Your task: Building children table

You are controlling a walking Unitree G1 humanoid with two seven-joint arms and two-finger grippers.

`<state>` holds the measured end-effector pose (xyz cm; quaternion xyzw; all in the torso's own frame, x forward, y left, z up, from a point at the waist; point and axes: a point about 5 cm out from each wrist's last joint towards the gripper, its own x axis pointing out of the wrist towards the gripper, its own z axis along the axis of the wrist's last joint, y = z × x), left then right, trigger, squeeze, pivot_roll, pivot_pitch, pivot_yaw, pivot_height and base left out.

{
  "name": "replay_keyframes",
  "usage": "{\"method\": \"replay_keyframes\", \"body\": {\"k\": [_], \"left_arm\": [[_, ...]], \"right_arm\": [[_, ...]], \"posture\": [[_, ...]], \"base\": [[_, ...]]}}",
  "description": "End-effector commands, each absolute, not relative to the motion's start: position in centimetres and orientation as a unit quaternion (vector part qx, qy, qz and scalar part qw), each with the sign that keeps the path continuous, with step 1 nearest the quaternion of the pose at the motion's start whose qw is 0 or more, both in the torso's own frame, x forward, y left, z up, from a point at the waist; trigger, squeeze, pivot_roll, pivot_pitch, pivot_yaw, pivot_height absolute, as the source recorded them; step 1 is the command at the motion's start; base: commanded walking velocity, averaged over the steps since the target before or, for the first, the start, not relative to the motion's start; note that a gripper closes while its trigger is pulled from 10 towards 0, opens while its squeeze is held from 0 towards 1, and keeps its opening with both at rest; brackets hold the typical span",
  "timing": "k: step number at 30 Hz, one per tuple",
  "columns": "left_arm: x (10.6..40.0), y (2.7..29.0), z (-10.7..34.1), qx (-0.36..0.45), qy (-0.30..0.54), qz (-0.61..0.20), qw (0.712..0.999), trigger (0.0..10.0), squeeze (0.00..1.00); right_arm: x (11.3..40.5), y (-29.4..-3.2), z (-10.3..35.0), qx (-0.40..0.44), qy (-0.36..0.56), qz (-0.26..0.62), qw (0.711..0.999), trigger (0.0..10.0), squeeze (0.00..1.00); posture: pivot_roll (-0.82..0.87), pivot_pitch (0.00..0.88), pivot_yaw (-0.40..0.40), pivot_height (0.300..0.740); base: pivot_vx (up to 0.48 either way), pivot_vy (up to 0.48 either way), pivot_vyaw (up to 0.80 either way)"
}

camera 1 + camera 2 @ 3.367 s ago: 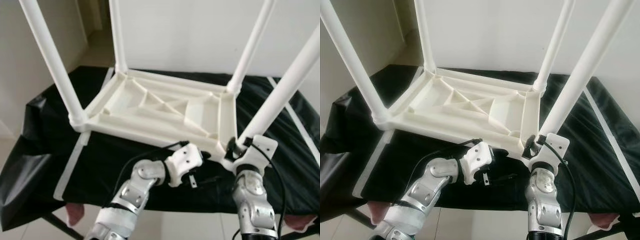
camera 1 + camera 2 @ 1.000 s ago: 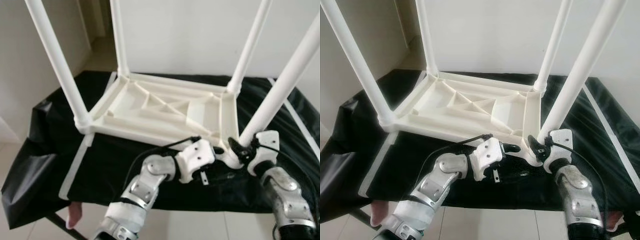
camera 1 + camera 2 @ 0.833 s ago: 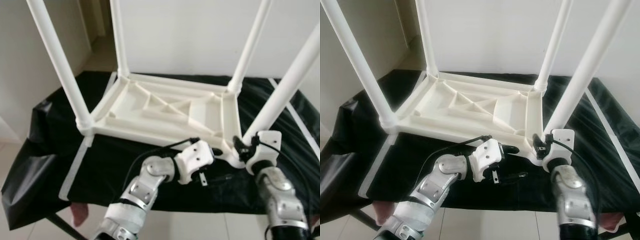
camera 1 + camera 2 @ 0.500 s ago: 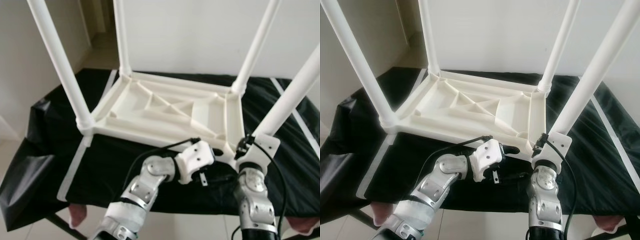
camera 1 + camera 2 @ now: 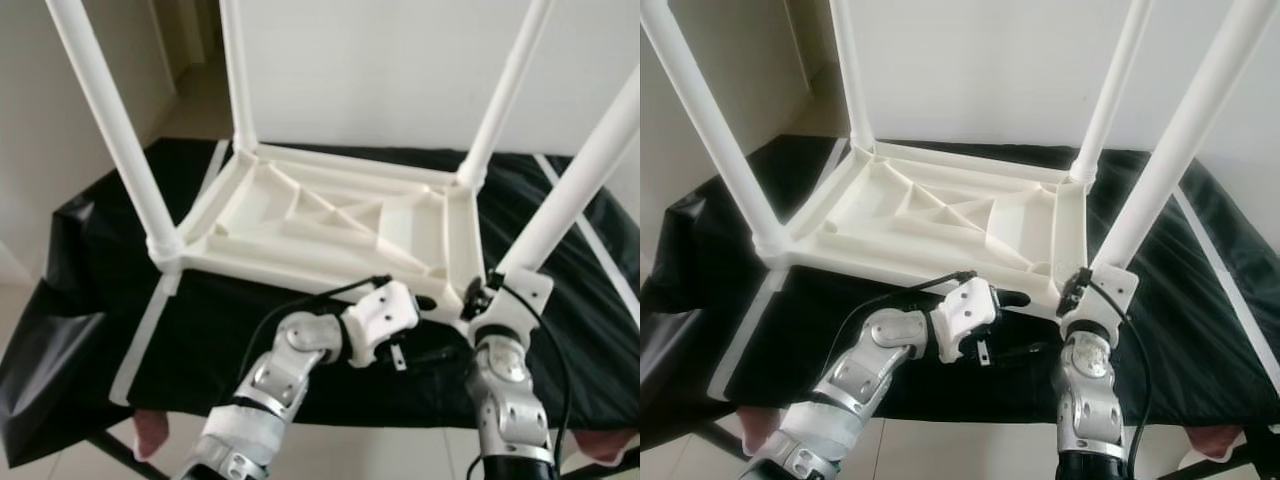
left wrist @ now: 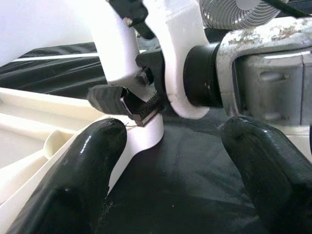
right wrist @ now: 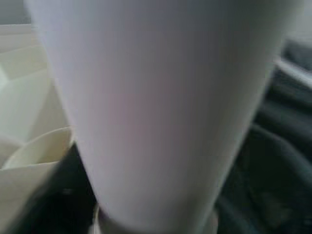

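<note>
A white children's table [image 5: 330, 215] lies upside down on a black cloth, its legs pointing up. My right gripper [image 5: 478, 298] is shut on the foot of the near-right leg [image 5: 575, 190], where it meets the corner socket. That leg [image 7: 161, 107] looms close in the right wrist view, beside the socket rim [image 7: 34, 151]. My left gripper [image 5: 428, 328] stands open just in front of that same corner. In the left wrist view one of its fingers [image 6: 83, 180] rests against the tabletop's edge and the other is well apart, with the table's corner and cloth between them.
The black cloth [image 5: 90, 270] covers a low stand and carries a white strip [image 5: 150, 320] on the left. Three other legs [image 5: 110, 130] rise at the remaining corners. A white wall stands close behind, and the cloth's front edge runs under my arms.
My right forearm has swung in from the right to stand upright under the near-right leg, still gripping it. The left gripper has stayed at the corner. The view has shifted slightly.
</note>
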<state>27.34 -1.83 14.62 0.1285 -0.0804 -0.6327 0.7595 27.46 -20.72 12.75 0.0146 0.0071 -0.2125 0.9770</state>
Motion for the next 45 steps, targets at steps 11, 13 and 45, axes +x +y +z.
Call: {"method": "replay_keyframes", "body": {"k": [11,13,45], "left_arm": [[27.7,-2.0,14.7,0.123,-0.087,-0.59,0.793,10.0,0.0],[27.5,-2.1,14.7,0.122,-0.088,-0.592,0.791,10.0,0.0],[27.9,-0.9,14.8,0.13,-0.081,-0.588,0.795,10.0,0.0]], "right_arm": [[27.2,-22.1,13.3,-0.01,-0.028,-0.097,0.995,10.0,0.0],[27.0,-22.2,13.5,-0.022,-0.034,-0.069,0.997,10.0,0.0],[27.3,-25.9,13.2,-0.1,0.014,0.23,0.968,10.0,0.0]], "posture": [[-0.07,0.0,-0.037,0.74],[-0.08,0.0,-0.027,0.74],[-0.04,0.0,-0.012,0.74]], "base": [[0.0,0.0,0.0],[0.0,0.0,0.0],[0.0,0.0,0.0]]}}
